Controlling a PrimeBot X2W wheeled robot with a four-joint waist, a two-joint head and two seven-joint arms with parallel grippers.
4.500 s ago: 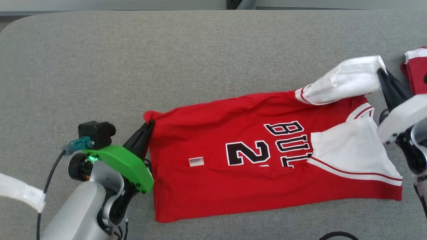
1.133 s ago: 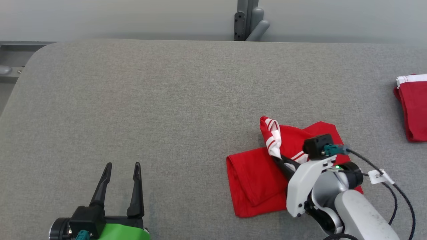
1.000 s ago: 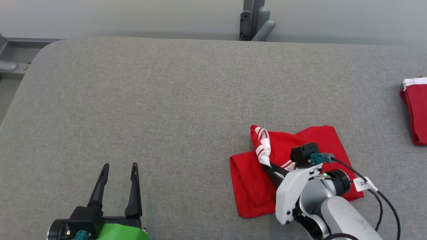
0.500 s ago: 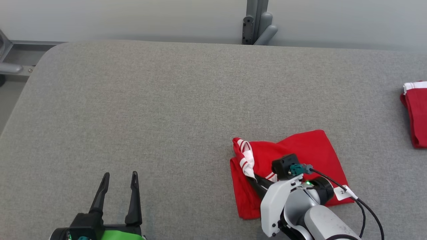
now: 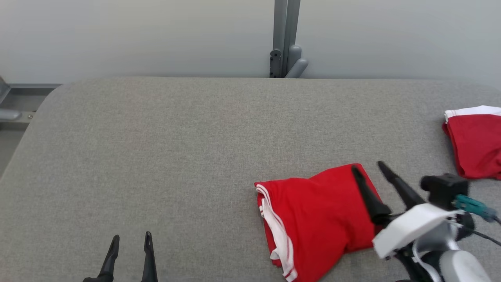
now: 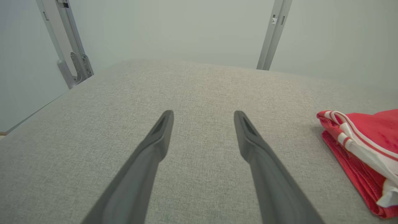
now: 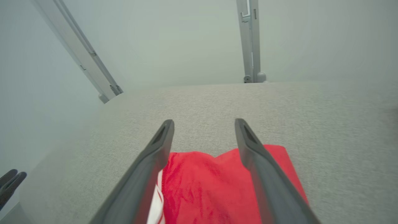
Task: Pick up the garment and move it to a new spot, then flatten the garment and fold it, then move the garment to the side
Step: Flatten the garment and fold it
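The garment point(image 5: 313, 219) is a red jersey with white trim, folded into a compact bundle on the grey table point(image 5: 176, 149). It also appears in the left wrist view as the garment point(image 6: 360, 155) at the right edge and under my right fingers as the garment point(image 7: 205, 189). My right gripper point(image 5: 368, 168) hangs open over the bundle's right edge with nothing between its fingers. My left gripper point(image 5: 131, 237) is open at the lower left, well apart from the bundle.
A second folded red and white garment point(image 5: 475, 141) lies at the table's right edge. A grey metal post point(image 5: 283, 39) stands behind the table's far edge. The table's rounded left corner point(image 5: 43, 105) is near a metal frame.
My right gripper has let go of the garment, opened and drawn back to the right. The lifted striped edge now lies flat on the bundle. The camera has tilted up.
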